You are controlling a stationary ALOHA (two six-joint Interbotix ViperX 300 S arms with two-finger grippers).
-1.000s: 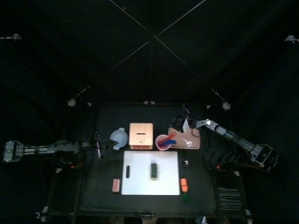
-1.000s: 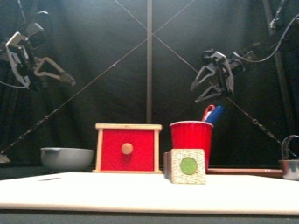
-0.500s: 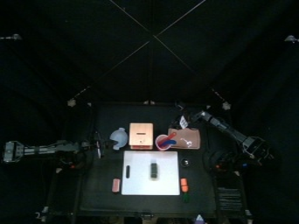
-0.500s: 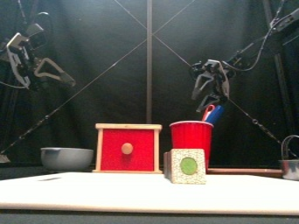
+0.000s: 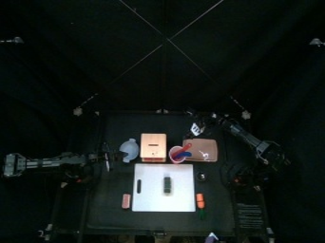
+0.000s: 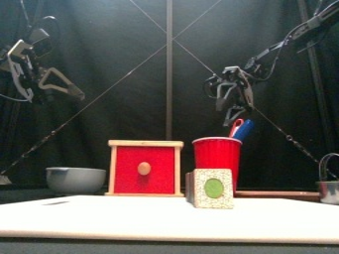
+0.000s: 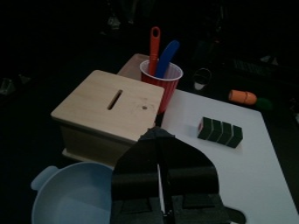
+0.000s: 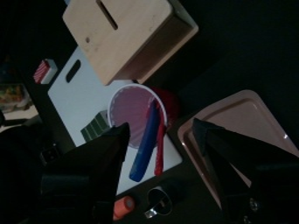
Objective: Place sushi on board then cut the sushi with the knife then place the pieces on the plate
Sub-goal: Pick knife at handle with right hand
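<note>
The dark green sushi roll (image 5: 168,185) lies whole on the white board (image 5: 150,196), its cut end (image 6: 211,189) facing the front. Behind it stands the red cup (image 5: 180,154) holding a blue knife (image 7: 170,52) and a red knife (image 7: 153,44). The pink tray (image 5: 203,149) lies to the cup's right. My right gripper (image 5: 199,127) hangs open, high above the cup and tray (image 8: 239,118), holding nothing. My left gripper (image 5: 112,161) rests shut and raised at the table's left, beside the bowl.
A pale wooden box (image 5: 155,147) with a red drawer front (image 6: 145,170) stands left of the cup. The blue-grey bowl (image 5: 129,149) sits further left. Small toy foods lie at the board's front corners (image 5: 124,199) (image 5: 200,201). A metal cutter (image 6: 328,183) is at the right edge.
My right gripper has turned, staying almost in place. The left arm, sushi and knives have not moved.
</note>
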